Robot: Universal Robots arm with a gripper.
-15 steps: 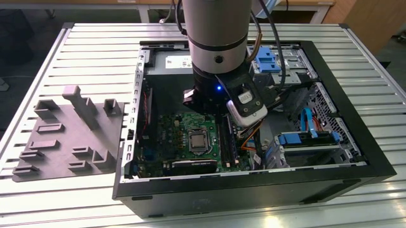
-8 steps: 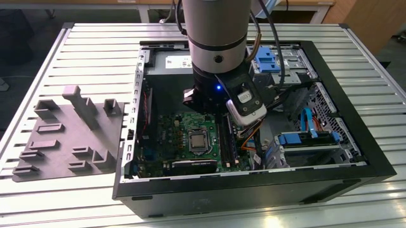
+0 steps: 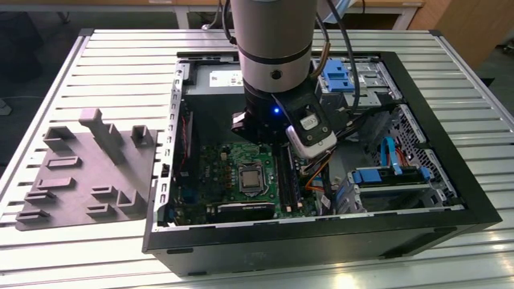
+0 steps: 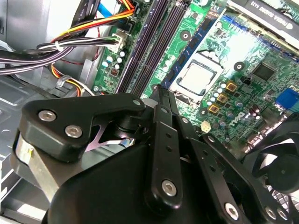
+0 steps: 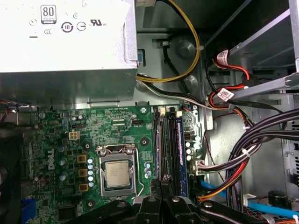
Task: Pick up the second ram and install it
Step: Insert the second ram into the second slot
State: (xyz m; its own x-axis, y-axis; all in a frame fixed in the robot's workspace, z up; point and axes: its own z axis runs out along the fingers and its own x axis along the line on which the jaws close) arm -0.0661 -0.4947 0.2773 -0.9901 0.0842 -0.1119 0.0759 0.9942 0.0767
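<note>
Ram was held on edge above the motherboard slots in our gripper, its fingers pressed together. We noted its long axis pointing toward the power supply.

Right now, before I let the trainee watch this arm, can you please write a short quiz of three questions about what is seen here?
1. True or false: the grey tray lies inside the computer case.
2. The gripper hangs over: A the motherboard, B the grey tray, C the rim of the computer case.
3. In the exterior view, on which side of the computer case is the grey tray?
Key: 1 false; 2 A; 3 the exterior view's left.
</note>
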